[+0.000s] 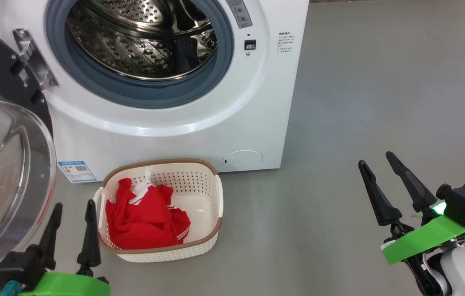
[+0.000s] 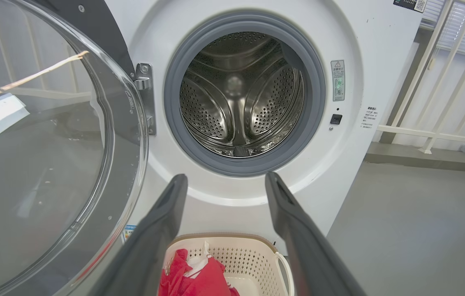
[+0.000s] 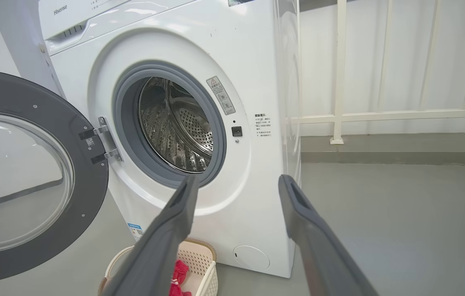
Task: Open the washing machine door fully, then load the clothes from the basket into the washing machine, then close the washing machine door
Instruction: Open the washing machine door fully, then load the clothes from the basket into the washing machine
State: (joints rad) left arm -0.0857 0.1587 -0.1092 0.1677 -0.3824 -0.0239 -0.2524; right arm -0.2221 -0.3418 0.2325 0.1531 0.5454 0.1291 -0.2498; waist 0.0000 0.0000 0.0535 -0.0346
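Note:
The washing machine (image 1: 174, 135) stands ahead with its steel drum (image 1: 142, 37) exposed. The washing machine door (image 1: 6, 172) hangs swung wide open to the left on its hinge, its glass bowl facing me. On the floor before the machine sits the basket (image 1: 203, 213), holding the red clothes (image 1: 146, 218) in its left half. My left gripper (image 1: 74, 205) is open, just left of the basket and under the door's edge. My right gripper (image 1: 376, 158) is open above bare floor, far right of the basket. The left wrist view has the drum (image 2: 240, 94) and the clothes (image 2: 199, 277) between its fingers.
Grey floor (image 1: 380, 82) spreads to the right of the machine. A white railing (image 3: 339, 74) runs along the wall behind the machine's right side. A blue energy sticker (image 1: 77, 171) sits low on the machine's front.

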